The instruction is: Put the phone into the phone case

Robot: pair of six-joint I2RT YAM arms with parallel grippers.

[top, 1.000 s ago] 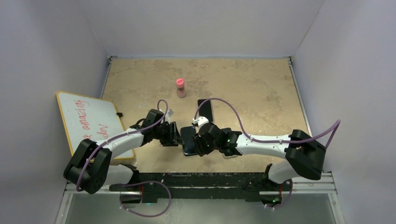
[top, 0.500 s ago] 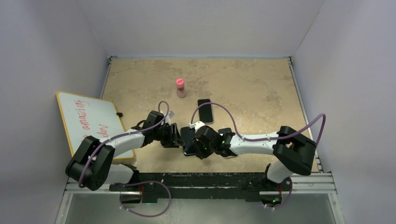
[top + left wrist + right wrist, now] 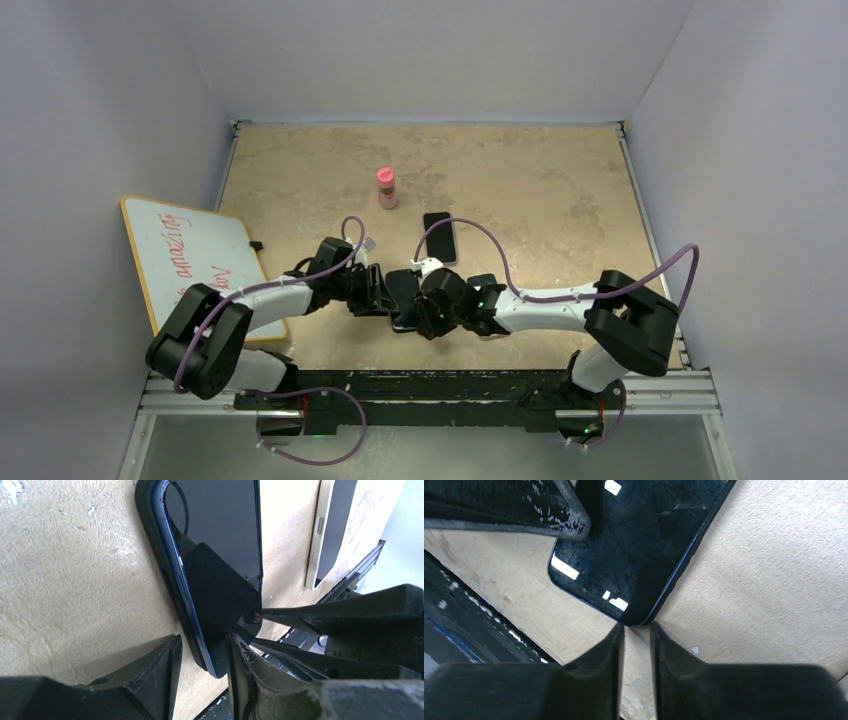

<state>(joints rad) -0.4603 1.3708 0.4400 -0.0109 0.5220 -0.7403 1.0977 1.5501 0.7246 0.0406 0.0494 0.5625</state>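
The phone [image 3: 220,545] lies screen up at the near middle of the tabletop [image 3: 75,580], between the two hands. It sits over the black case [image 3: 144,505], whose rim shows around one corner. On the left hand's side the phone's blue edge stands proud of the case, so it looks only partly seated. How far the other edges are in cannot be told.

The left hand [image 3: 202,641] is partly open and straddles a corner of the phone. One finger touches the glass and the other stands just off the edge, so nothing is firmly clamped. The right hand [image 3: 636,627] is almost closed, with only a slit between its fingers. It holds nothing, and its tips sit right at another corner of the phone.

The main risk is a sideways push instead of a downward press. The case is loose on the smooth tabletop, so phone and case could slide together without the edge snapping in. The right hand's narrow tips could slip off the rounded corner. The left finger beside the rim could block that edge from seating. The hands work very close together and could knock each other.
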